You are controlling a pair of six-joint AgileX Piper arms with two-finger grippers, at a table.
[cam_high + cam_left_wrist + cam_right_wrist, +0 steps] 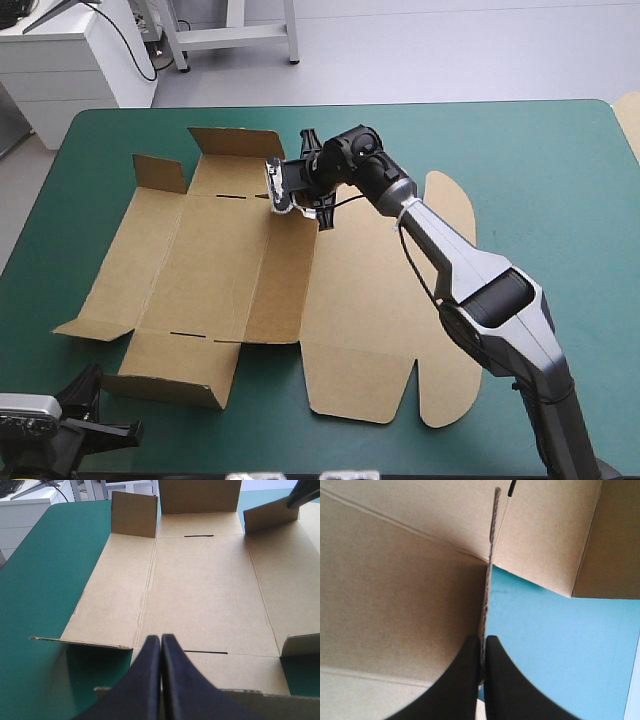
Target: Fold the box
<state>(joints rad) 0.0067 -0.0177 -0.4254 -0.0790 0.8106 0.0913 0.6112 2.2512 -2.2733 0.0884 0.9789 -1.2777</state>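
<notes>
Right wrist view: right gripper [484, 641] pinched on upright edge of box [395, 605] wall. Left gripper [161, 641] pressed together, nothing held, poised by near flap. Box lying centre-left on table [560, 170], mostly flat. Middle wall held raised at far end. End flaps partly lifted. Lid [380, 300] flat at right. Stage judged early: no wall tucked. Other walls to be raised and locked.

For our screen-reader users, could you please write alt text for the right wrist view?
Two black fingers pinch the thin edge of a raised flap of the brown cardboard box, board on one side, teal-green table cover on the other.
</notes>
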